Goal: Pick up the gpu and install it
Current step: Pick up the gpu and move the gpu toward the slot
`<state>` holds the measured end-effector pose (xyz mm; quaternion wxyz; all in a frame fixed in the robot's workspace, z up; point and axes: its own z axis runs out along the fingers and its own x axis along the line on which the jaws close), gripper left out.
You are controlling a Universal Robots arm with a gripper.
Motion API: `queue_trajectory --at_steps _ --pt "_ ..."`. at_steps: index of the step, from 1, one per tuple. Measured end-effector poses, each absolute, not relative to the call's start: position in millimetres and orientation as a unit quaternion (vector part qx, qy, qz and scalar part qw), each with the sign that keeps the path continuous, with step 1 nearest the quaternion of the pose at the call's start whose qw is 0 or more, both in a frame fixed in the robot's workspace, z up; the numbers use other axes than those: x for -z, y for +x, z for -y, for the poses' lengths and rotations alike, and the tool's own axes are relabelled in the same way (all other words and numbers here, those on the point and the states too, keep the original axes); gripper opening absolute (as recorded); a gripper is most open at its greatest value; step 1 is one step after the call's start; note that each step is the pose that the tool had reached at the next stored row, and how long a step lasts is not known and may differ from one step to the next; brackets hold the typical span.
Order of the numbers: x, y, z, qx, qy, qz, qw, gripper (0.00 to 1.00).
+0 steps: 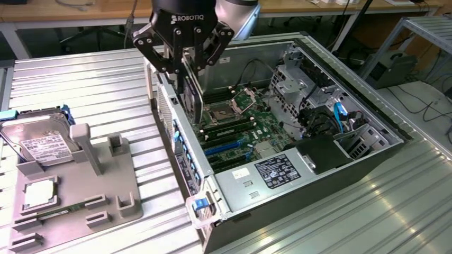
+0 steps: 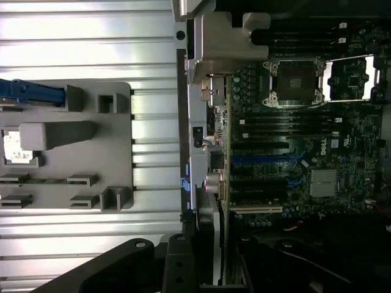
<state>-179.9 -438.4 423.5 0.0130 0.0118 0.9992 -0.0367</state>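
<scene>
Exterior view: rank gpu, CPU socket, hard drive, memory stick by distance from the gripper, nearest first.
1. gpu: held on edge in the gripper, over the open case.
2. CPU socket: on the motherboard, beneath the card.
3. hard drive: in the grey fixture, on the exterior view's left.
4. memory stick: at the fixture's end away from the case's open top, farthest.

Ribbed silver metal table [image 1: 84, 79] seen, grooves running lengthwise. Grey tray [image 1: 106, 174] laid flat on it at exterior view's left. Open PC case [image 1: 318, 211] laid on its side on table at exterior view's right, open side turned up. Tray and case set near each other, not touching; bare ribbed strip left between.
</scene>
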Motion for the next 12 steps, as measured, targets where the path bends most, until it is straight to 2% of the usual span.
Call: queue_trajectory --at_steps 12 --pt "-423 -157 438 0.037 0.012 -0.999 0.013 0.28"
